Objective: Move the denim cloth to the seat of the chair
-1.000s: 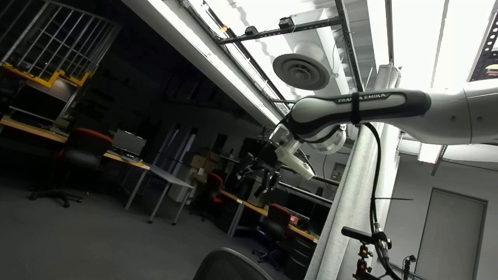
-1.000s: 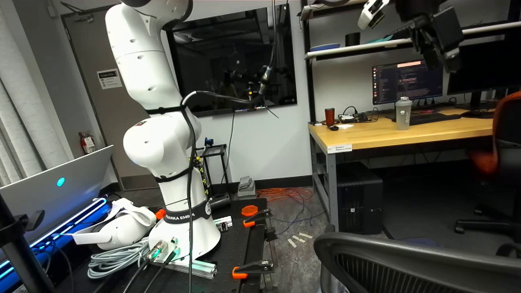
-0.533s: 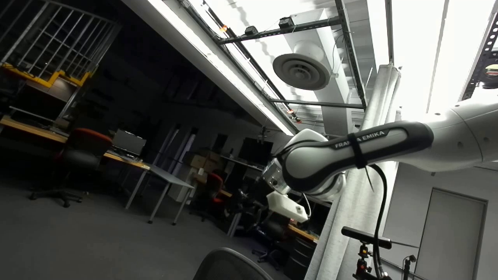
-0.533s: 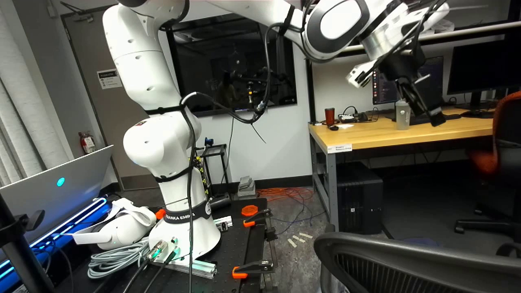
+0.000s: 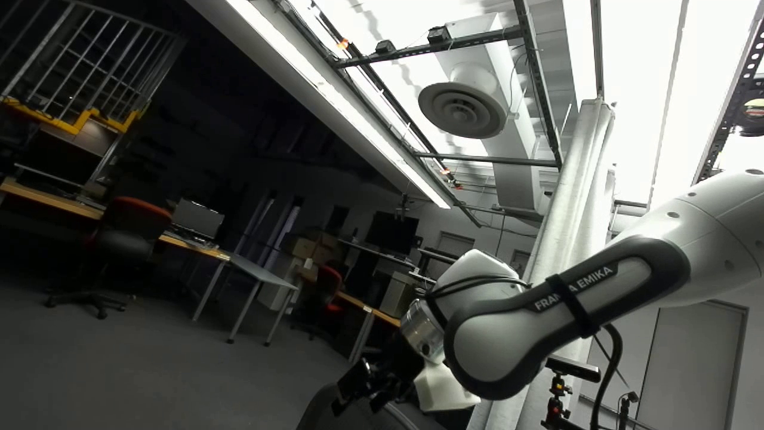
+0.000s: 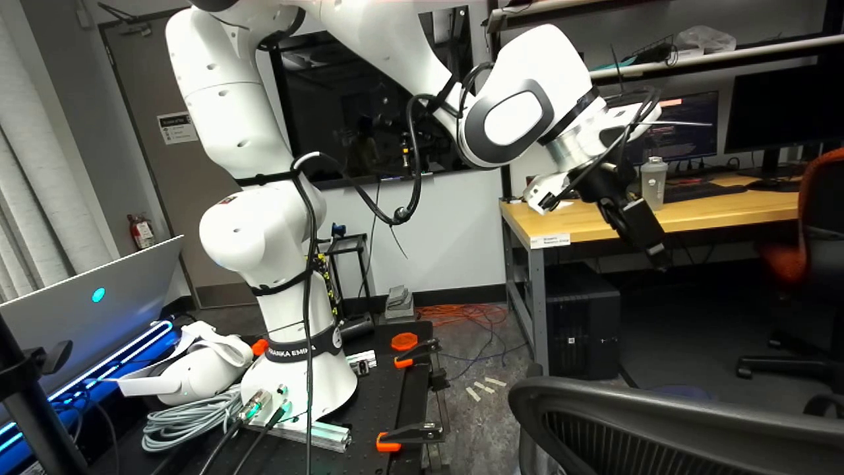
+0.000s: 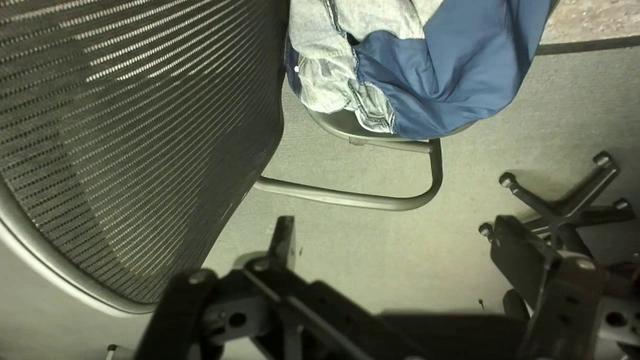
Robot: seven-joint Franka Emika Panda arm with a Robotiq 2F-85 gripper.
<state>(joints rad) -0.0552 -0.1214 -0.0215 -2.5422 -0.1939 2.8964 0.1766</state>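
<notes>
The denim cloth (image 7: 440, 75), blue on one side and pale grey on the other, lies bunched on the dark seat (image 7: 345, 124) at the top of the wrist view. The chair's mesh backrest (image 7: 150, 125) fills the left of that view. The backrest's top also shows in both exterior views (image 5: 319, 412) (image 6: 633, 402). My gripper (image 7: 395, 225) is open and empty, with its fingers wide apart and floor visible between them. In both exterior views the gripper (image 5: 364, 397) (image 6: 653, 254) hangs tilted downward near the backrest. The cloth is hidden in both exterior views.
A curved metal tube (image 7: 350, 197) of the chair runs below the seat. Another chair's wheeled base (image 7: 555, 210) is at the right. Behind the arm stand a wooden desk (image 6: 593, 221), a bottle (image 6: 654, 185) and an orange chair (image 6: 817, 218).
The arm has swung downward, and my gripper has come down toward the chair's backrest. In an exterior view it also moved left. The chair has not moved.
</notes>
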